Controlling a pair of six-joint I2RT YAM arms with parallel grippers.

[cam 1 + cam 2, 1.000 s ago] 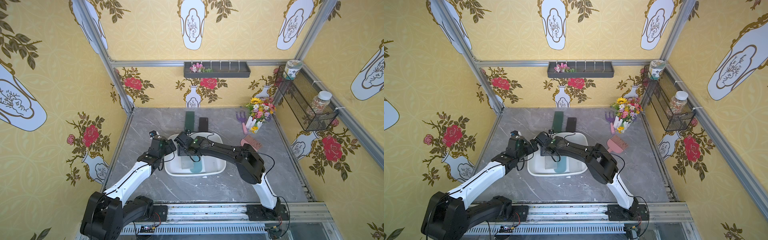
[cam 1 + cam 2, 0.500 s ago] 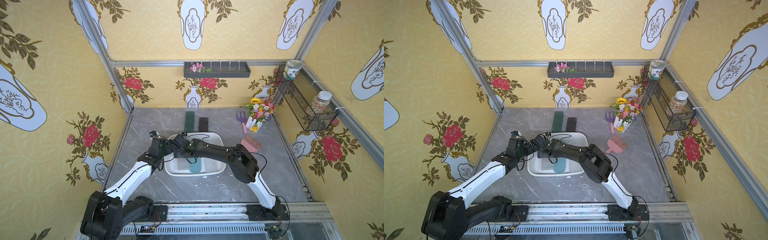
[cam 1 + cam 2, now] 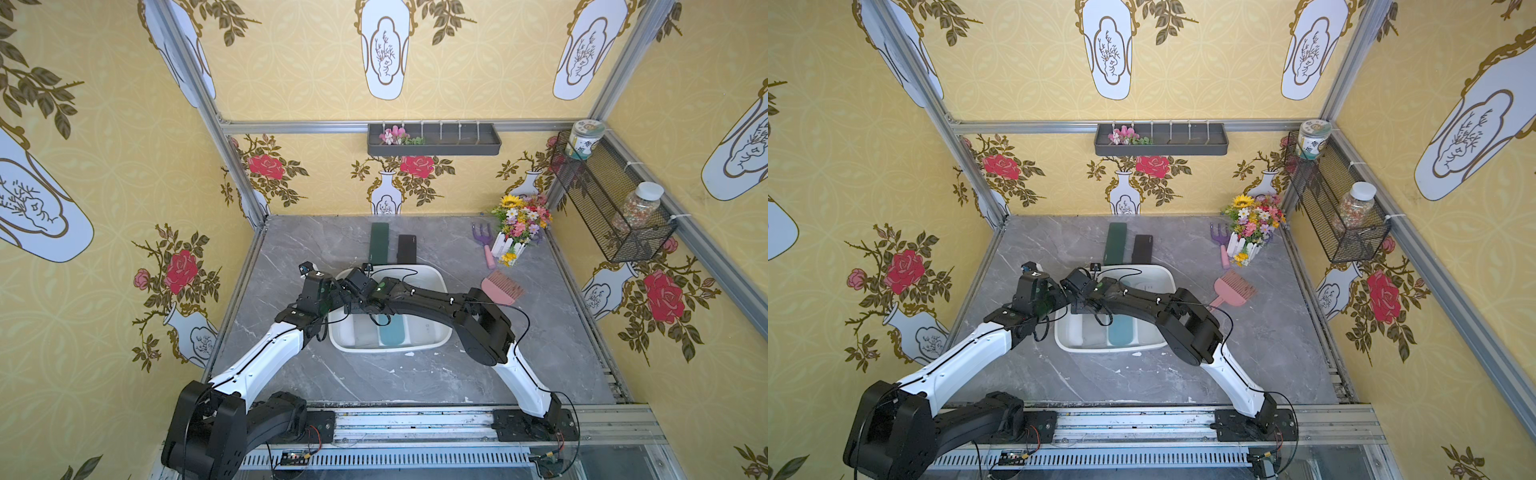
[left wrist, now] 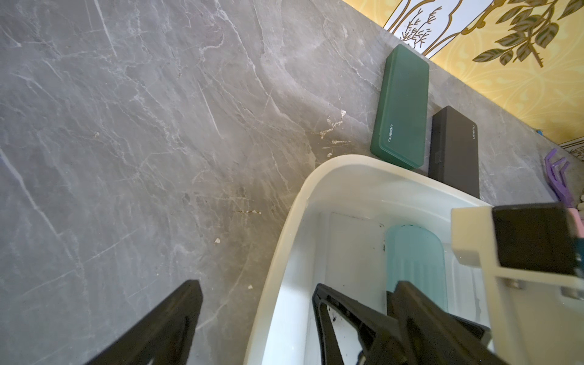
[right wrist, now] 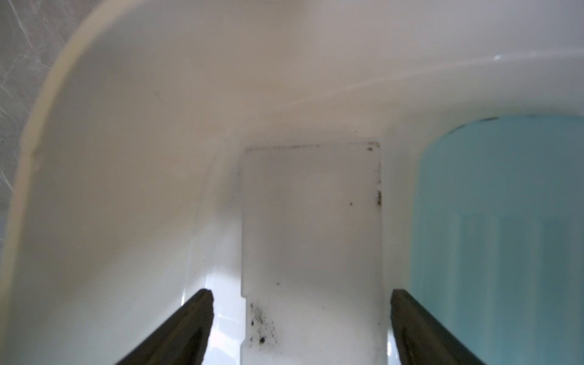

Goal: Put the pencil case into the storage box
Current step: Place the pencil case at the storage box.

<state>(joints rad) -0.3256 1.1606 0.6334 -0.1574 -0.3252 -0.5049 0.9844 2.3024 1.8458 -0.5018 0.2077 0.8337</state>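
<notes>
Teal pencil case [image 4: 414,262] in storage box [image 4: 285,237]

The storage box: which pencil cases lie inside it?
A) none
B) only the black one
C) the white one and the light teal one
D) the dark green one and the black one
C: in the right wrist view the white case and the light teal case lie side by side on the floor of the storage box. In a top view the dark green case and the black case lie outside it, beyond its far rim.
</notes>
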